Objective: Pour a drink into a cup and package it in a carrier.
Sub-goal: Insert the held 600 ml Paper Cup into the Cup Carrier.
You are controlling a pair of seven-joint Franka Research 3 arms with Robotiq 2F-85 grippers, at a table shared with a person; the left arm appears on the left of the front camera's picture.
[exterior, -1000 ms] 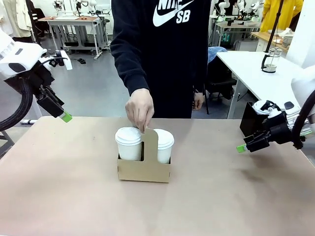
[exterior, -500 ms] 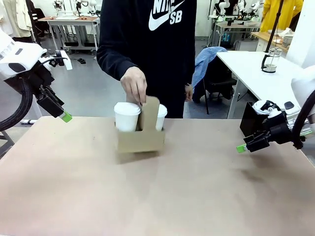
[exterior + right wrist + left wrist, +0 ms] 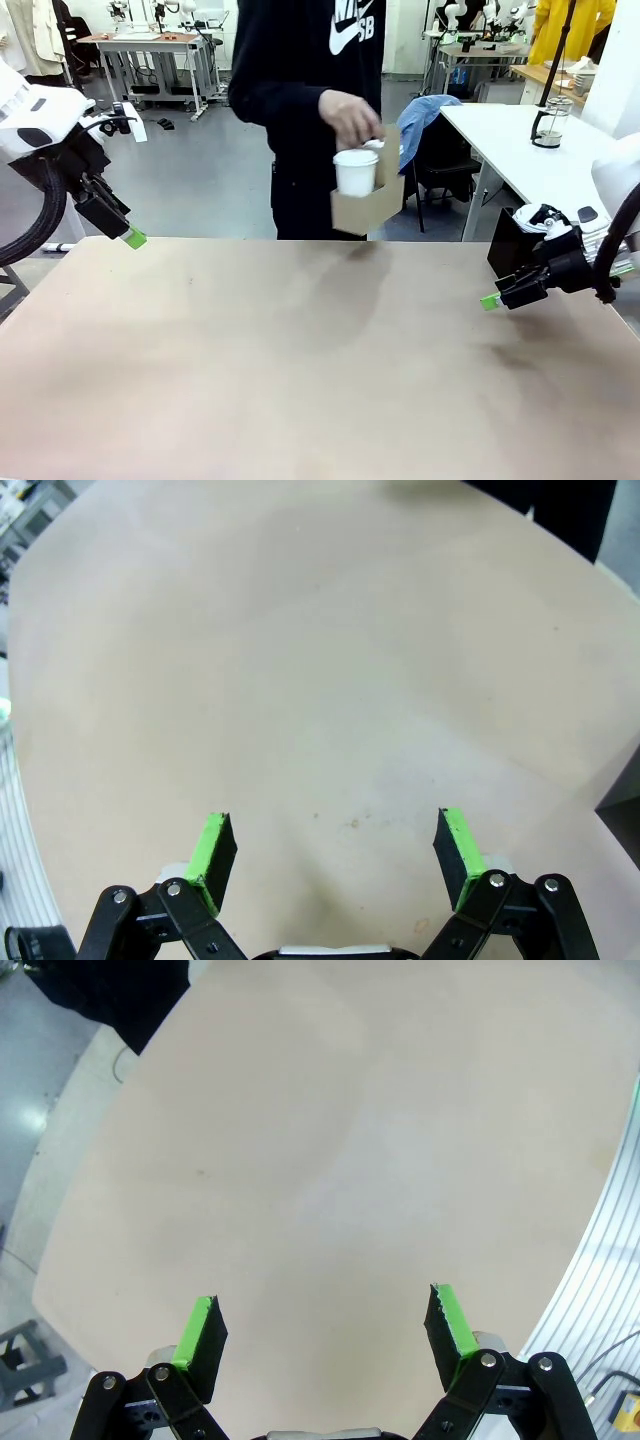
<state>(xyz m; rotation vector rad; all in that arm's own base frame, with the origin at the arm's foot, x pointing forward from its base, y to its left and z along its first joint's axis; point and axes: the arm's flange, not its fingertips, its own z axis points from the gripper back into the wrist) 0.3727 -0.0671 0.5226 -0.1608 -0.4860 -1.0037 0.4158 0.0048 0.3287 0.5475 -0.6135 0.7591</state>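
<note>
A person's hand (image 3: 352, 117) holds the brown cardboard carrier (image 3: 372, 205) up in the air by its handle tab, beyond the table's far edge. A white lidded cup (image 3: 356, 172) sits in its near pocket, and a second cup shows behind the tab. The drink is hidden under the lids. My left gripper (image 3: 133, 238) hangs open over the table's far left corner, with nothing between its fingers (image 3: 325, 1325). At the right edge my right gripper (image 3: 489, 301) is open too, with only bare table below it (image 3: 335, 850).
The tan table (image 3: 300, 370) spreads between both arms. A black box (image 3: 508, 245) stands at the right edge behind my right gripper. A glass press jug (image 3: 548, 122) stands on a white side table further back.
The person has lifted the carrier with both cups off the table's middle and swung it up and to the right. Both arms have stayed still.
</note>
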